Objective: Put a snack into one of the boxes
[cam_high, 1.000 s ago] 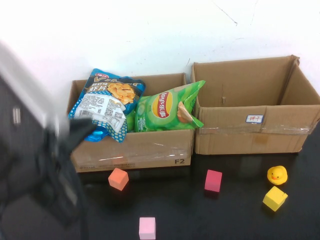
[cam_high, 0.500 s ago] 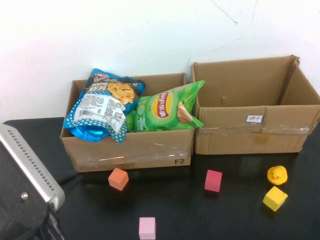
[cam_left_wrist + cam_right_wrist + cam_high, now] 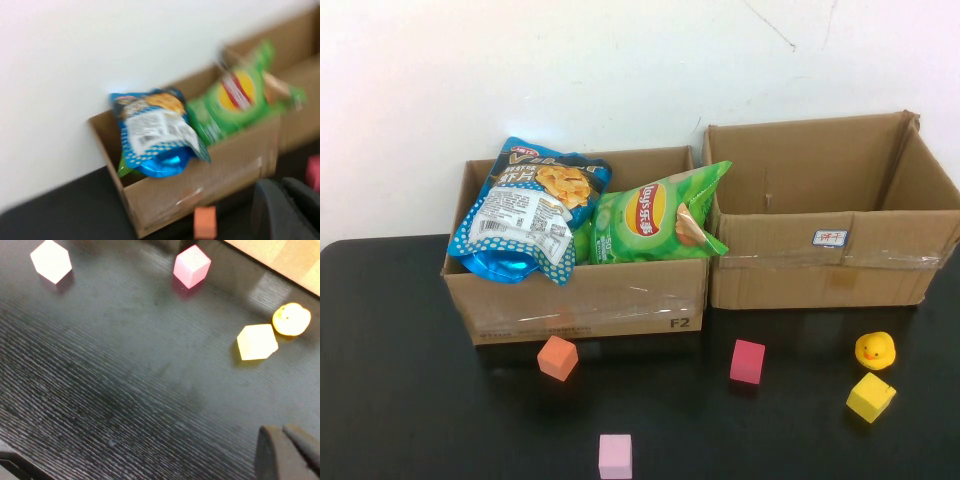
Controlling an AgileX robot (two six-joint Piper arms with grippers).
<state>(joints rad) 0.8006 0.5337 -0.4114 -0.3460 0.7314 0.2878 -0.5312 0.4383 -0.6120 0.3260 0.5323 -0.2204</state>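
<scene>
- Black worktop (image 3: 410, 400) fills the lower half of the high view, white wall behind it.
- Two open cardboard boxes stand side by side against the wall: left box (image 3: 620, 300) centre-left, right box (image 3: 840, 265) at right, the two touching or nearly so.
- Blue snack bag (image 3: 525, 215) lies in the left box, draped over its front-left rim, shiny lower end hanging outside.
- Green chip bag (image 3: 650, 220) stands tilted in the same box, just beside the blue one, its top corner leaning toward the right box.
- Right box shows only bare cardboard inside; small label on its front wall.
- Loose on the worktop in front of the boxes: orange cube (image 3: 557, 357) below the left box, red cube (image 3: 747, 361) near centre, pale pink cube (image 3: 614, 455) at the bottom edge, yellow duck (image 3: 874, 350) and yellow cube (image 3: 870, 396) at lower right, duck just above cube.
- Left gripper (image 3: 285, 210): dark tips at lower right of the left wrist view, jaws pressed together, holding nothing, off the boxes.
- Right gripper (image 3: 287, 447): tips at lower right of the right wrist view, above bare worktop, jaws pressed together, empty.
- Neither arm shows in the high view.
</scene>
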